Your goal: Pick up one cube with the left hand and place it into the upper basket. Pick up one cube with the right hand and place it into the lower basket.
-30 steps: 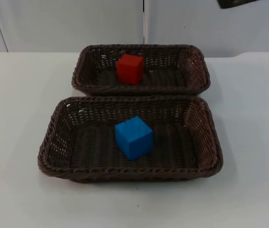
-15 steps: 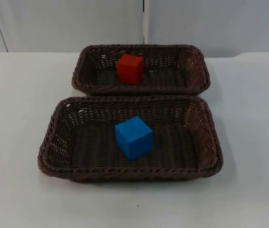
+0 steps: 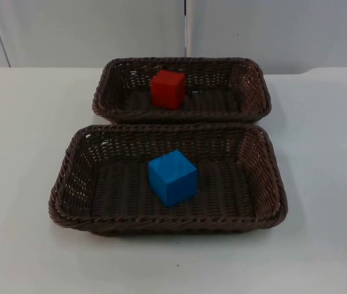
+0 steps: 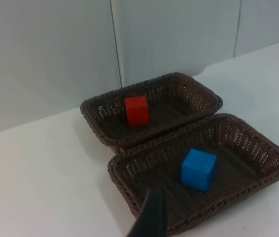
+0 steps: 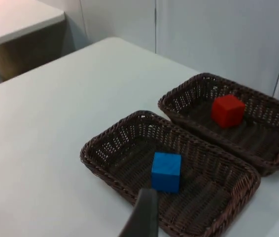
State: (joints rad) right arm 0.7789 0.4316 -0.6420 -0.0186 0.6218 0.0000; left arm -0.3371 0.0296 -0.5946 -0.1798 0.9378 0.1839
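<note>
Left gripper and right gripper hang above my white table top, both arms moving; wide or narrow, I cannot tell. Nearest, the blue cube sits mid-floor in the lower dark brown wicker basket. At its 12 o'clock, touching, the upper dark brown wicker basket holds the red cube, toward 9 o'clock of centre.

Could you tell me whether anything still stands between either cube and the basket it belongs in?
Nothing visible does: the red cube already lies in the upper basket, and the blue cube in the lower basket. No other item lies in either basket.
</note>
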